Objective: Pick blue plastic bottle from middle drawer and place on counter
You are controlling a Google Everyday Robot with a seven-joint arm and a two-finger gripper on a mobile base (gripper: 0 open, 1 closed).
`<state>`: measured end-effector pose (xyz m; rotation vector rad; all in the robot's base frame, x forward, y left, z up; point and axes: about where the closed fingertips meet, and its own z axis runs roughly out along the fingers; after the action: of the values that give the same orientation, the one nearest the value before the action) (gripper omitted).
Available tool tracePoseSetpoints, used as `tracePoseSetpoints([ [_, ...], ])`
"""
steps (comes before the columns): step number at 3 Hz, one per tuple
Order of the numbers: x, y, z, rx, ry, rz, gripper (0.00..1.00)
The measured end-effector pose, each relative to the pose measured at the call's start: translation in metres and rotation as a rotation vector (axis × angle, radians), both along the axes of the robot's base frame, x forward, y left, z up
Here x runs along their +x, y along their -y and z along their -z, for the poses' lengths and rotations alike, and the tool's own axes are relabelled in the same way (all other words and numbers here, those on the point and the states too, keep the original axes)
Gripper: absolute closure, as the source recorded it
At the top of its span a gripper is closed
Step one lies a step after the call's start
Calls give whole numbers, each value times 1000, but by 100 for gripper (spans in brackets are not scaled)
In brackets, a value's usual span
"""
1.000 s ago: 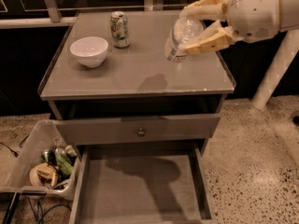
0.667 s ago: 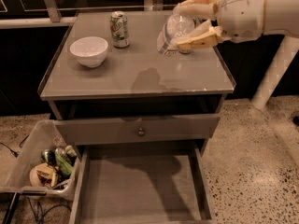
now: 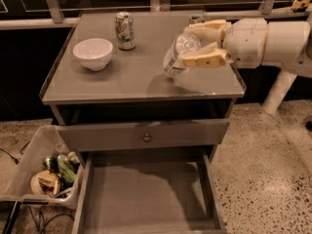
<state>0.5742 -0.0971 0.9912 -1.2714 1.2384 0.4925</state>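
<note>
Snugly clasped by the gripper (image 3: 186, 46), blue plastic bottle (image 3: 176, 57), aslant over the counter (image 3: 131, 74).

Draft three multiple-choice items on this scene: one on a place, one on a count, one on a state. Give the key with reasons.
1. Where, relative to the flat grey counter, is the small clear plastic bottle with the pale blue label?
A) over its left rear corner
B) below it
C) over its right part

2. How many metal drink cans stand on the counter?
A) one
B) two
C) four

3. The two-finger gripper is:
A) shut on the bottle
B) open, holding nothing
C) resting on the floor

Key:
1 C: the bottle hangs tilted above the counter's right part.
2 B: one can stands at the rear middle, and another behind the gripper.
3 A: over the counter's right part, its fingers clasp the bottle from both sides.
</note>
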Motion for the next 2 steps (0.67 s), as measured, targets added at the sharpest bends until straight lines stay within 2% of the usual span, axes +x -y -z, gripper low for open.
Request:
tracePoseSetpoints([
  [1,-3,16,38,52,-132,51,100],
  [2,-7,26,69,60,-240,103,100],
])
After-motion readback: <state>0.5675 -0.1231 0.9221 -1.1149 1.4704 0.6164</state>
